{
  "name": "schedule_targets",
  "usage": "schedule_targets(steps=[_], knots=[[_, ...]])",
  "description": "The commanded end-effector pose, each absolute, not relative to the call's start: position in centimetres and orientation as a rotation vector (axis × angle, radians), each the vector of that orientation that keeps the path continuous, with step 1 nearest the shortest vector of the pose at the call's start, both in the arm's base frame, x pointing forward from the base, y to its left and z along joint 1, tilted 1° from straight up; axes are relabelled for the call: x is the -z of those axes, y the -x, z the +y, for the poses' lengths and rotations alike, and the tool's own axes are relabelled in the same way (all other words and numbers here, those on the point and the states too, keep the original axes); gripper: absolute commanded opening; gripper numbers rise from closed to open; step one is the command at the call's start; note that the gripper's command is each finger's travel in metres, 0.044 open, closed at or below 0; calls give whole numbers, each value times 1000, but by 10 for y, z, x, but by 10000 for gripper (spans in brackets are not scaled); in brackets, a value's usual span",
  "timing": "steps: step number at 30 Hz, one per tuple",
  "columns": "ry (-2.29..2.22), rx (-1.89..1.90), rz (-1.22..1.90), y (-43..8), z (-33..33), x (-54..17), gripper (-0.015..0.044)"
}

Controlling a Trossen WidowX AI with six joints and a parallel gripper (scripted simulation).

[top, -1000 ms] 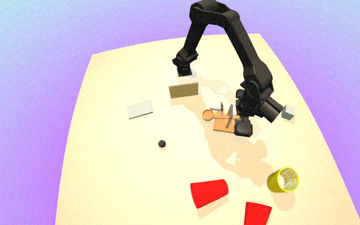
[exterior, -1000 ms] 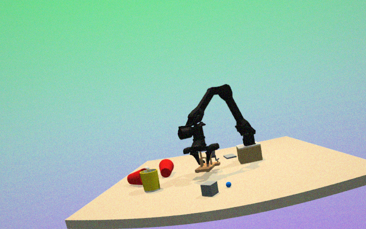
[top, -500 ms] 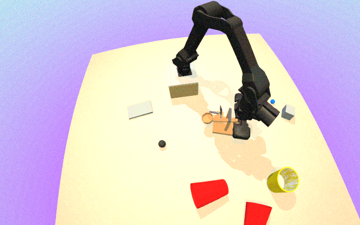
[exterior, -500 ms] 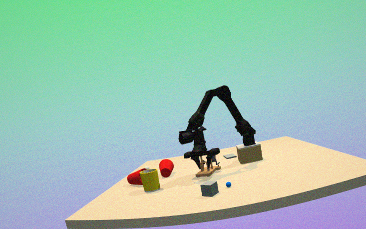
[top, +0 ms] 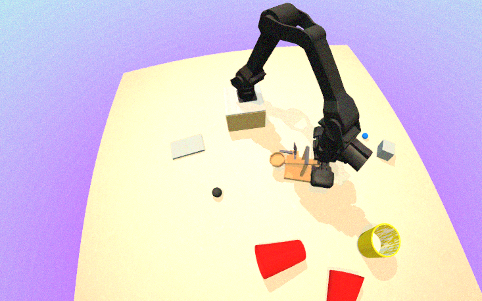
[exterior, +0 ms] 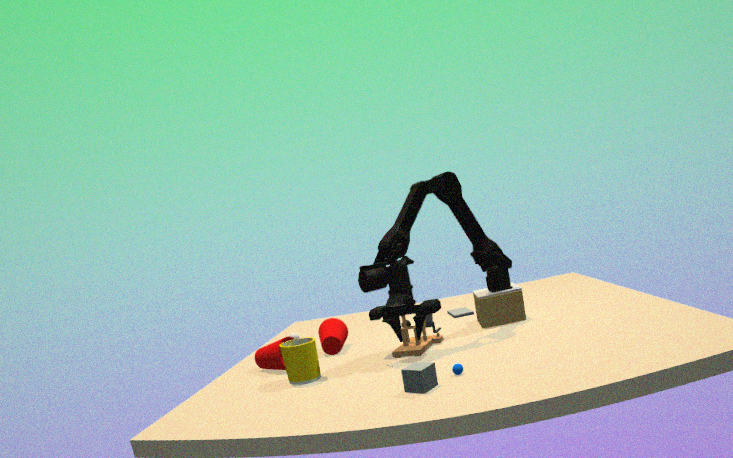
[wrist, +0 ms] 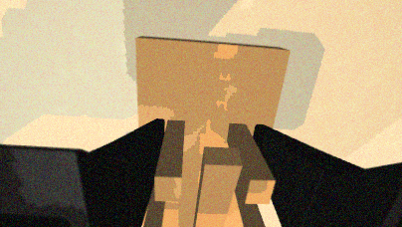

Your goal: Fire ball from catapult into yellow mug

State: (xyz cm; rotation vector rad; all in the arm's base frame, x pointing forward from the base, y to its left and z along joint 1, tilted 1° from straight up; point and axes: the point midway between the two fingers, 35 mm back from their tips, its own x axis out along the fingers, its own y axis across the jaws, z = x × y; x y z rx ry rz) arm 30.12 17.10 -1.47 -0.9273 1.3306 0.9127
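The orange-brown wooden catapult (top: 296, 173) (exterior: 412, 350) (wrist: 184, 75) appears to rest flat on the table, its round cup (top: 277, 160) at the left in the top view, with no ball visible in it. My gripper (exterior: 409, 339) (wrist: 209, 129) points down and is shut on the catapult's two uprights, one finger outside each. The yellow mug (top: 365, 243) (exterior: 302, 362) stands upright, open side up, beyond the catapult. A small blue ball (top: 364, 135) (exterior: 457, 369) lies on the table beyond the wrist. A small black ball (top: 216, 192) lies left of the catapult in the top view.
A grey cube (top: 385, 150) (exterior: 420, 378) sits near the blue ball. Two red cups (top: 280, 258) (top: 344, 286) lie on their sides near the mug. A flat grey slab (top: 187, 146) (exterior: 460, 312) lies at the left in the top view. The arm's base stands on a block (top: 246, 120) (exterior: 499, 308).
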Motion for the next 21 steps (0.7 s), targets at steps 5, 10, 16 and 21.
schedule_targets(steps=[5, 10, 16, 21], knots=[[927, -913, 1329, -301, 171, 14, 236], [927, -913, 1329, -302, 171, 11, 367], [926, -913, 1329, -299, 171, -75, 440], [928, -914, 1324, -300, 172, -70, 440]])
